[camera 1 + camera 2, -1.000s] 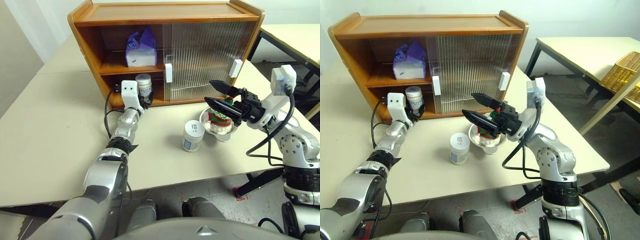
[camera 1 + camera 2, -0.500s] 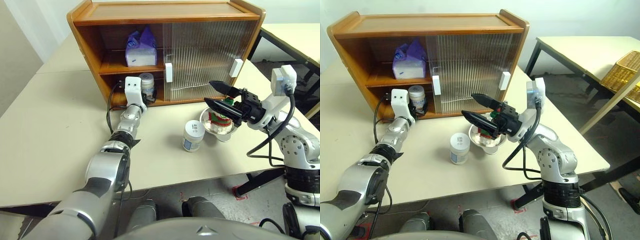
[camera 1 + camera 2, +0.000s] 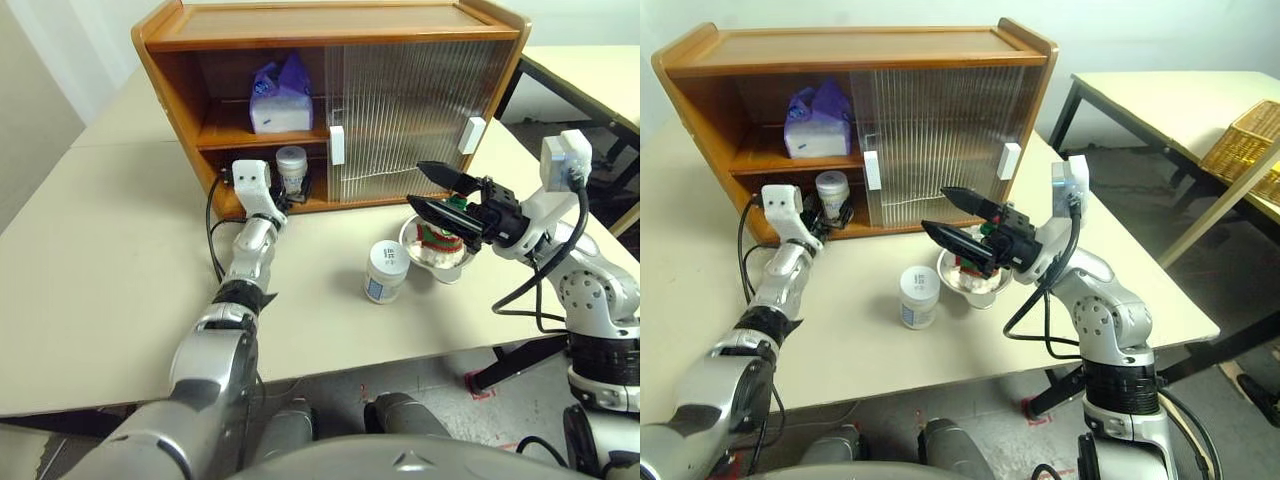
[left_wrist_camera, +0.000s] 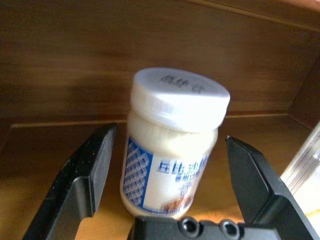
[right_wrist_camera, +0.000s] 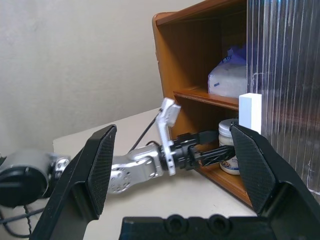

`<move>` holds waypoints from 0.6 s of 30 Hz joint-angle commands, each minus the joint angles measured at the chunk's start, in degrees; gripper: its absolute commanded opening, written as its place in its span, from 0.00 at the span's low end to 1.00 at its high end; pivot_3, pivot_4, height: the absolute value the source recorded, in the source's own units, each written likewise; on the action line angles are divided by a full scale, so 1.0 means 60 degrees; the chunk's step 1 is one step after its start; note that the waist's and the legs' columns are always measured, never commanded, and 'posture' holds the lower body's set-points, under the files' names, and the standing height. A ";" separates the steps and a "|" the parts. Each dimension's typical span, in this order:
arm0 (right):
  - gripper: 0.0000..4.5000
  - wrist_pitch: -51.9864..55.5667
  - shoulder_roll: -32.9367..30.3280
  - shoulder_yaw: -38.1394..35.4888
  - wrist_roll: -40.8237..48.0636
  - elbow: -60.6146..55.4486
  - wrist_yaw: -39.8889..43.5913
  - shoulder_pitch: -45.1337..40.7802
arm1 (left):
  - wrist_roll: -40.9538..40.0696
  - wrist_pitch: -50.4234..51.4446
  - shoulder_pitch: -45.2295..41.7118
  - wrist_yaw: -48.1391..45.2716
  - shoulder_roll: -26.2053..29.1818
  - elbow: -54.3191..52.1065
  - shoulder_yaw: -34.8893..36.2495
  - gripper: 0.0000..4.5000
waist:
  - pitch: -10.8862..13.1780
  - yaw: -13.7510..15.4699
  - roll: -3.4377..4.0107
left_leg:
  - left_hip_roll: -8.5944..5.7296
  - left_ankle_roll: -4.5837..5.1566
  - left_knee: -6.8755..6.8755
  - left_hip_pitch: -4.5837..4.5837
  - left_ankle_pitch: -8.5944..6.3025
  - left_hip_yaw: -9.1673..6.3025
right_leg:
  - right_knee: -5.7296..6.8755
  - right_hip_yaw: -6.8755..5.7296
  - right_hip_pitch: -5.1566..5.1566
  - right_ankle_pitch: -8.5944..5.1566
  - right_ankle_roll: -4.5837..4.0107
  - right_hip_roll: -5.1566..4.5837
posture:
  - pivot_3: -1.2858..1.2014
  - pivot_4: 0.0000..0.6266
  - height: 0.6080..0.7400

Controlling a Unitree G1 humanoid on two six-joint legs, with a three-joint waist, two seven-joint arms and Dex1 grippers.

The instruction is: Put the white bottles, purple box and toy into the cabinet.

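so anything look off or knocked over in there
Nothing stands out. The purple box sits on the upper shelf of the cabinet, one white bottle stands upright on the lower shelf between the open left gripper fingers, and the other bottle is upright on the table.

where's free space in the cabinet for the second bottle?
Lower shelf: bare left of the shelved bottle. Upper shelf: bare left of the purple box. Crowded at the bottle, between the open left claw fingers.
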 commanded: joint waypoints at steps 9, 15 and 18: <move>1.00 0.0018 0.0050 0.0086 0.0023 0.0186 0.0167 -0.0180 | -0.0028 0.1255 0.1526 0.0771 -0.0015 -0.2840 0.0092 0.79 | 0.0019 0.0053 -0.0003 | -0.0008 0.0001 0.0003 0.0004 0.0001 0.0015 | -0.0003 0.0005 0.0003 0.0000 -0.0003 -0.0007 | 0.47 0.07 1.00; 1.00 0.0016 0.0015 0.0044 0.0013 0.0171 0.0164 -0.0195 | 0.0081 0.1374 0.0983 0.1115 0.0037 -0.1898 0.0135 0.31 | 0.0020 0.0080 -0.0001 | 0.0060 0.0000 0.0002 0.0003 0.0001 -0.0014 | 0.0001 0.0048 0.0001 -0.0002 -0.0021 -0.0027 | 0.47 0.07 1.00; 1.00 0.0029 -0.0014 0.0012 0.0021 0.0125 0.0147 -0.0153 | 0.0168 0.1309 0.0560 0.1381 0.0078 -0.1146 0.0173 0.07 | 0.0020 0.0079 -0.0001 | 0.0069 0.0000 -0.0001 0.0002 0.0000 -0.0015 | 0.0002 0.0046 0.0000 -0.0002 -0.0027 -0.0025 | 0.47 0.07 1.00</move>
